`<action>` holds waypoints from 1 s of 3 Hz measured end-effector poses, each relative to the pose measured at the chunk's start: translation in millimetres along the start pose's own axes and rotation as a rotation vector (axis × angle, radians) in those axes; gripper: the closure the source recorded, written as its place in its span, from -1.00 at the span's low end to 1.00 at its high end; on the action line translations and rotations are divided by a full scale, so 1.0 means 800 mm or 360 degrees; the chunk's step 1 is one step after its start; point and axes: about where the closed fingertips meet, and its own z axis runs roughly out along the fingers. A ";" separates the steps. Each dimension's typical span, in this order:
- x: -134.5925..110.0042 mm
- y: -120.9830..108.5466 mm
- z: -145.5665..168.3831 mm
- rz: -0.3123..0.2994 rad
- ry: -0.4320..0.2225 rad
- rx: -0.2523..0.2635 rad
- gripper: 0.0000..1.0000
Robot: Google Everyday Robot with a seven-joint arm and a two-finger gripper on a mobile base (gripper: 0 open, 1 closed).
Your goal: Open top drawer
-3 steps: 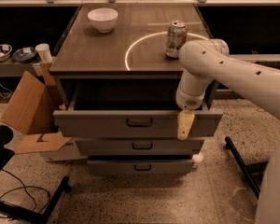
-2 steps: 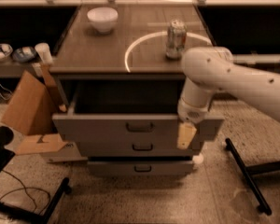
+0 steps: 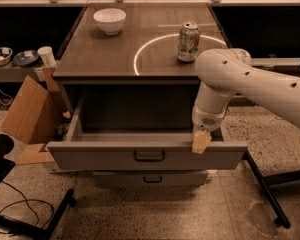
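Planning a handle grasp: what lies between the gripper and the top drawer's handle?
Only the bare grey front of the top drawer, as the camera view shows. The gripper is at its upper rim, right of the handle.

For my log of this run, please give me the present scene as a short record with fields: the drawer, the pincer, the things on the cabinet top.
drawer: wide grey metal top drawer with dark bar handle, open, pulled far out
arm end: pincer at the drawer front's upper edge, right of the handle
cabinet top: white bowl at back left; silver drink can upright, to the right
below: narrower grey drawer front under the open drawer
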 end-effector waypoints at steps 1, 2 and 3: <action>0.028 0.053 0.002 0.0123 0.0096 -0.0063 1.00; 0.027 0.053 0.003 0.0124 0.0096 -0.0063 1.00; 0.033 0.079 0.005 0.0184 0.0116 -0.0088 1.00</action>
